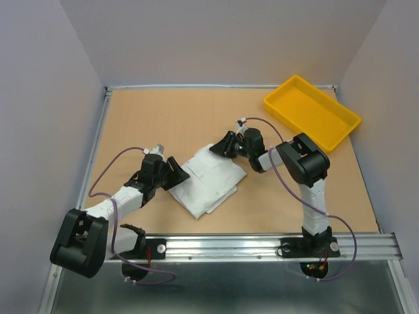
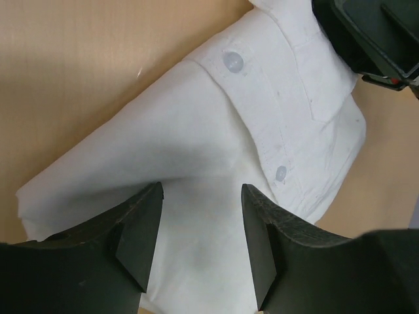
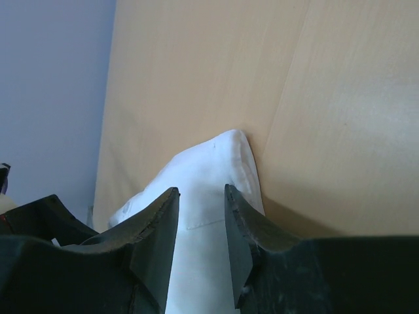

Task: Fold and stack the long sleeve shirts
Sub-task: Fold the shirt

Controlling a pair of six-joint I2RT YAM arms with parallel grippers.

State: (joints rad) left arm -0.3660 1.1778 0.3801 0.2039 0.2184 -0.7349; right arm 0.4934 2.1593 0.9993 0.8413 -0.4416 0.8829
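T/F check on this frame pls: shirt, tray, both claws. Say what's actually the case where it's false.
1. The white shirt lies folded on the table. True.
2. The shirt sits in the yellow tray. False: the tray is empty at the far right corner, and the shirt is on the bare table.
3. The left claw has its jaws apart above the shirt. True.
4. No buttons are visible. False: two buttons show on the placket in the left wrist view.
5. The right claw hovers over the tray. False: it is at the shirt's far corner, clear of the tray.
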